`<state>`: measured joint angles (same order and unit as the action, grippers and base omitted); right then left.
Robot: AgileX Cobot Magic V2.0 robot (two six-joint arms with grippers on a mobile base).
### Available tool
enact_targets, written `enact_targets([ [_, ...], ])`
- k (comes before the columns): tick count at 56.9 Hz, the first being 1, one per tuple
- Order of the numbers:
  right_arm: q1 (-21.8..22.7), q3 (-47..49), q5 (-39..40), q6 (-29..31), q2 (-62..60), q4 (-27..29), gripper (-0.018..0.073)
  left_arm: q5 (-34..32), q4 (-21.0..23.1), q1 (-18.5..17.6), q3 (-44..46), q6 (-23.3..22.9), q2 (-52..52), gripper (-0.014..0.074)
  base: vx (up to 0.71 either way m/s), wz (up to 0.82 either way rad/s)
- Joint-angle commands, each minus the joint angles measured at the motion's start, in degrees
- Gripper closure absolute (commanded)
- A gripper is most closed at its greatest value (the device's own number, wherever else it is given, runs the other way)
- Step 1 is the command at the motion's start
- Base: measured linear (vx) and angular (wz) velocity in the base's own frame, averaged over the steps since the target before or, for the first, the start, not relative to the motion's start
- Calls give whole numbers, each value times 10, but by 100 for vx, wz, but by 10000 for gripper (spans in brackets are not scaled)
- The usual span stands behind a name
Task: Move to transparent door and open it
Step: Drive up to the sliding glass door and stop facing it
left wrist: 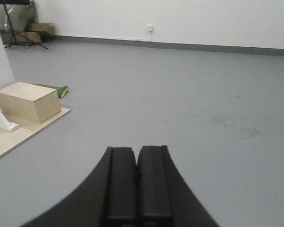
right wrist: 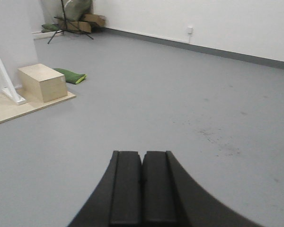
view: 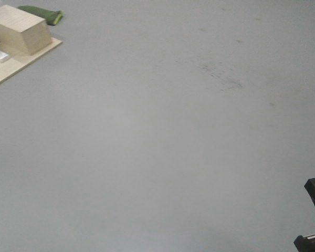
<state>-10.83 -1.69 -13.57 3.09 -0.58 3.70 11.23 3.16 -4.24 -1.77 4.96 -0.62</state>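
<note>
We count two grippers, the left gripper (left wrist: 136, 158) and the right gripper (right wrist: 142, 163), each clenched pad to pad on nothing. One wooden box (left wrist: 27, 101) sits on one plywood board (left wrist: 23, 135), one green cushion (right wrist: 71, 75) lies near it, and there is one wall socket (right wrist: 190, 30). The transparent door shows in none of our views.

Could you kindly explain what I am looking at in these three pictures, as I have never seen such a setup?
This is a mobile robot with two arms. One camera looks forward and down at the grey floor. The other two sit on the wrists: they show the black left end effector and right end effector, both shut and holding nothing. To the left, a wooden box stands on a pale board, with a green object on the floor beyond it. No transparent door shows in any view.
</note>
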Motion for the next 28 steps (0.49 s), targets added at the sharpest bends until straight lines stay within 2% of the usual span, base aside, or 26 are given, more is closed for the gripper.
enact_targets([
  [1,4,-3,48,3,-9,-3,561,-46,2,-3,-5,-3,-8,594,39,50],
  [28,4,-3,48,3,-9,-3,561,-46,2,-3,-5,-3,-8,594,40,48],
])
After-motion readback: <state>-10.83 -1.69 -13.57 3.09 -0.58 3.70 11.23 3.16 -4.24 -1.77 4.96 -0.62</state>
